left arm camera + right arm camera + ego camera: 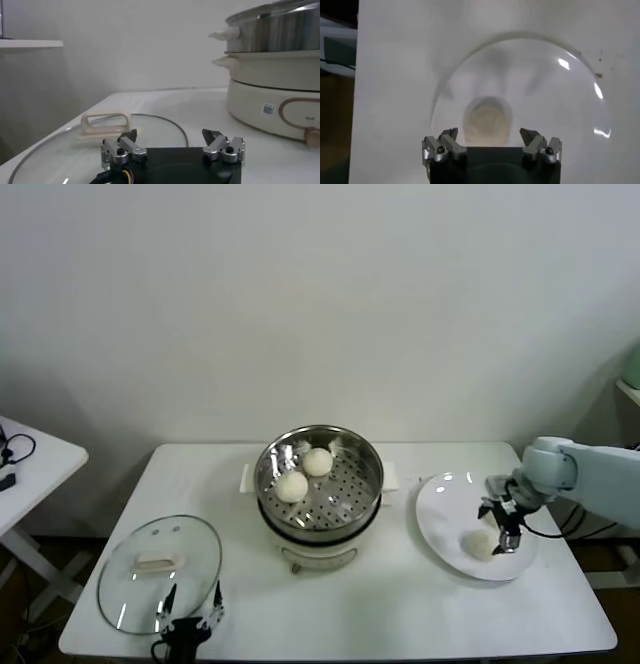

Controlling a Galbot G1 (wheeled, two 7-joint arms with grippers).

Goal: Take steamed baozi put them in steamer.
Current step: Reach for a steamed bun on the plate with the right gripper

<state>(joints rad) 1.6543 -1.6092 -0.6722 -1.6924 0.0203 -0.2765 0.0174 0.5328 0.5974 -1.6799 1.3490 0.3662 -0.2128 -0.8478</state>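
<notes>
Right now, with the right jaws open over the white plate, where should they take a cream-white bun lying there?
Grip the round cream-white bun across its widest middle, coming straight down from above. It sits on the flat white plate, sides clear, and the right gripper already hangs open above it.

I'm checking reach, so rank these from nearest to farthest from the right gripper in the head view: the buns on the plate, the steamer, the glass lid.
1. Buns on the plate, directly under the right gripper.
2. Steamer, table centre.
3. Glass lid, far left.
</notes>
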